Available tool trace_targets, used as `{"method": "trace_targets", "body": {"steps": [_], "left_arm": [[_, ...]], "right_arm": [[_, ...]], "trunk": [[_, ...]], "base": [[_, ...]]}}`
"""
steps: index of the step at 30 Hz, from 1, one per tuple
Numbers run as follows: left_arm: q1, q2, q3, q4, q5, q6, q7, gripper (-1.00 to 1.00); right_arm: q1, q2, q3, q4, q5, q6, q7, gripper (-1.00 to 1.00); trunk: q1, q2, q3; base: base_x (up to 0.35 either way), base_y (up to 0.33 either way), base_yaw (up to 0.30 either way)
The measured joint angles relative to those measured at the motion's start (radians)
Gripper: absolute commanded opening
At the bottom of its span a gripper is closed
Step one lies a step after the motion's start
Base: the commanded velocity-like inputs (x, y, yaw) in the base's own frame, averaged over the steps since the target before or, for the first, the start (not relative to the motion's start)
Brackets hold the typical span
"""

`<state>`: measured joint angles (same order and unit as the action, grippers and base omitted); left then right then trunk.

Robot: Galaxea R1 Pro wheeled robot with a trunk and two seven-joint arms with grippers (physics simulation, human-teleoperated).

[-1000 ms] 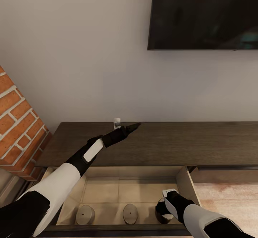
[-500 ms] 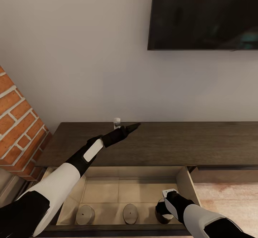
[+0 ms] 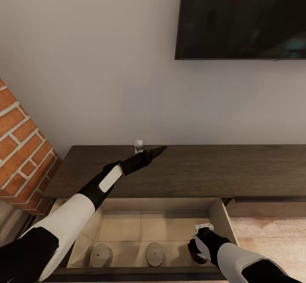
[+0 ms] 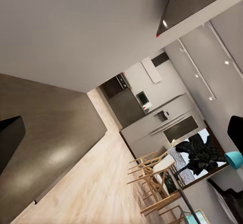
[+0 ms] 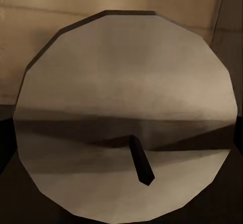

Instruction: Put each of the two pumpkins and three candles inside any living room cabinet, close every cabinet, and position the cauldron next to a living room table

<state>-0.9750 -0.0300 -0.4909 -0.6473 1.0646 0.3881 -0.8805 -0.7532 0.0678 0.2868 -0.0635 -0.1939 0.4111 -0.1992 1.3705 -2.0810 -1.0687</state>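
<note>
The long dark-brown cabinet (image 3: pixel 191 170) has one drawer pulled out, showing its pale beige inside (image 3: pixel 140 225). Two grey-beige candles (image 3: pixel 100 255) (image 3: pixel 154 254) stand near the drawer's front edge. My right gripper (image 3: pixel 196 255) is down in the drawer's right corner over a third candle (image 5: pixel 126 118), whose top and wick sit very close in the right wrist view. Its fingers are hidden. My left gripper (image 3: pixel 158 150) hovers open above the cabinet top, holding nothing. The pumpkins, cauldron and table are out of view.
A dark TV (image 3: pixel 242 17) hangs on the wall above the cabinet. A brick wall (image 3: pixel 21 147) stands at the left. A small white part of my left gripper shows against the back of the cabinet top. A closed drawer front (image 3: pixel 267 208) lies right of the open one.
My right wrist has shifted slightly right and up in the picture, covering more of the third candle. The left arm and the other candles have not moved.
</note>
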Motion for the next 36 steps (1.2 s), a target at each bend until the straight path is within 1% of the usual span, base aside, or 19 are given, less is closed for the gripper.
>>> {"method": "trace_targets", "body": {"steps": [1,3,11,17,20,24,26,28,36], "left_arm": [[0.000,0.000,0.000,0.000,0.000,0.000,0.000,1.00],[0.000,0.000,0.000,0.000,0.000,0.000,0.000,1.00],[0.000,0.000,0.000,0.000,0.000,0.000,0.000,1.00],[0.000,-0.001,0.000,0.000,0.000,0.000,0.000,1.00],[0.000,-0.001,0.000,0.000,0.000,0.000,0.000,1.00],[0.000,-0.001,0.000,0.001,0.000,0.000,0.000,1.00],[0.011,0.001,0.009,-0.011,-0.002,0.000,0.000,1.00],[0.021,0.001,0.009,-0.011,-0.002,0.000,0.000,1.00],[0.028,0.001,0.012,-0.012,-0.002,0.000,0.000,1.00]], "right_arm": [[0.000,-0.002,-0.003,0.000,-0.003,0.001,0.027,1.00],[0.000,-0.004,0.000,0.001,0.000,0.003,0.050,1.00],[0.000,-0.004,0.001,0.001,0.000,0.007,0.079,1.00],[0.000,-0.004,0.001,0.002,0.002,0.006,0.076,1.00],[0.000,-0.002,-0.001,0.002,0.001,0.014,0.103,1.00],[0.000,-0.006,0.002,0.002,0.003,0.016,0.109,1.00],[-0.009,-0.013,0.006,0.004,0.006,0.022,0.107,1.00],[-0.009,-0.013,0.004,0.004,0.004,0.022,0.108,1.00],[-0.011,-0.013,0.003,0.004,0.004,0.007,0.108,1.00]], "trunk": [[0.000,0.000,0.000],[0.000,0.000,0.000],[0.000,0.000,0.000],[0.000,0.000,0.000],[0.000,0.000,0.000],[0.000,0.000,0.000],[0.000,0.000,0.000],[0.000,0.000,0.000],[0.000,0.000,0.000]], "base": [[0.000,0.000,0.000],[0.000,0.000,0.000],[0.000,0.000,0.000],[0.000,0.000,0.000],[0.000,0.000,0.000],[0.000,0.000,0.000],[0.000,0.000,0.000],[0.000,0.000,0.000],[0.000,0.000,0.000]]}}
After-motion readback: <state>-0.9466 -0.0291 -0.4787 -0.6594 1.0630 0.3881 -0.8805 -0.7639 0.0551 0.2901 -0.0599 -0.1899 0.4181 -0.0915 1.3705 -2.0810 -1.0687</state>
